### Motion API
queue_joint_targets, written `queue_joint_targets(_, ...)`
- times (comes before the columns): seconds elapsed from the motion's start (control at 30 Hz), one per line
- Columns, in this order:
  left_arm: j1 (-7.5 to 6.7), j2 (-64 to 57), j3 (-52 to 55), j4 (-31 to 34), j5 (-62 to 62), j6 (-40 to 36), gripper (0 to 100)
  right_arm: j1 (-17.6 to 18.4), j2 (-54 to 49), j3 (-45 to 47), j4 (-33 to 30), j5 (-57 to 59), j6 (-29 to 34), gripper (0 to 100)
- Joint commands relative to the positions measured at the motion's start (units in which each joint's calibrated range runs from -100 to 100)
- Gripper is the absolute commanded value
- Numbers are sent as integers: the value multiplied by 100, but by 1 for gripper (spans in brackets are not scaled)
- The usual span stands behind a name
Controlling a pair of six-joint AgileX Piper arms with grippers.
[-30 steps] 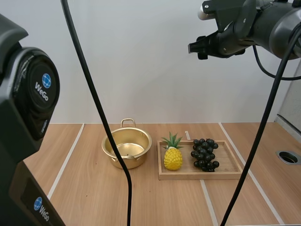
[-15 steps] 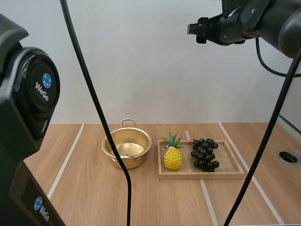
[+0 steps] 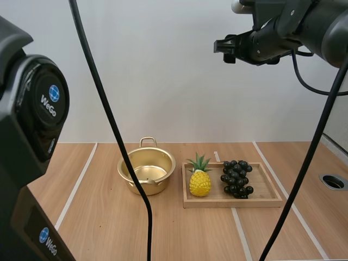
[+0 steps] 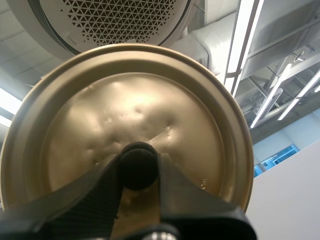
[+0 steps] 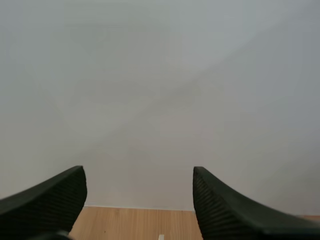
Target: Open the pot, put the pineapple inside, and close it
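The golden pot (image 3: pixel 147 170) stands open on the table, left of a wooden tray (image 3: pixel 269 199). On the tray a yellow pineapple (image 3: pixel 200 179) stands at the left end and a bunch of dark grapes (image 3: pixel 237 178) lies beside it. My left gripper (image 4: pixel 139 167) is shut on the black knob of the golden lid (image 4: pixel 125 125), which is held up in the air. My right gripper (image 3: pixel 222 46) hangs high above the tray. In the right wrist view its fingers (image 5: pixel 55 195) stand wide apart with nothing between them.
White tape lines run across the wooden tabletop (image 3: pixel 109 223). A round metal-rimmed hole (image 3: pixel 333 181) sits in the table at the far right. Bare table lies in front of the pot and tray.
My right arm rose over the first half second, then dipped slightly and shifted a little left. Pot, pineapple and grapes have not moved.
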Motion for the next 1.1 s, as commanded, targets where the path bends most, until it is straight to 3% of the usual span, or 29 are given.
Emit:
queue_joint_targets(0.0,-6,1,-29,-28,-62,2,0,4,-92,3,40,170,117,100)
queue_joint_targets(0.17,-6,1,-29,-28,-124,2,0,4,-92,3,25,419,260,100)
queue_joint_targets(0.4,-6,1,-86,-28,-580,2,0,4,-92,3,-42,746,999,100)
queue_joint_targets(0.63,-6,1,-100,-73,-461,2,0,4,-78,3,-181,1569,1121,100)
queue_joint_targets(0.8,-6,1,-100,-71,-446,2,0,4,55,3,-857,2413,1121,100)
queue_joint_targets(0.9,-6,1,-100,-71,-446,2,0,4,314,3,-884,3355,631,100)
queue_joint_targets(1.0,-6,1,-100,-71,-449,-24,0,4,682,3,-576,4619,-78,100)
queue_joint_targets(1.07,-6,1,-100,-75,-449,-77,0,4,956,3,-300,4857,-277,100)
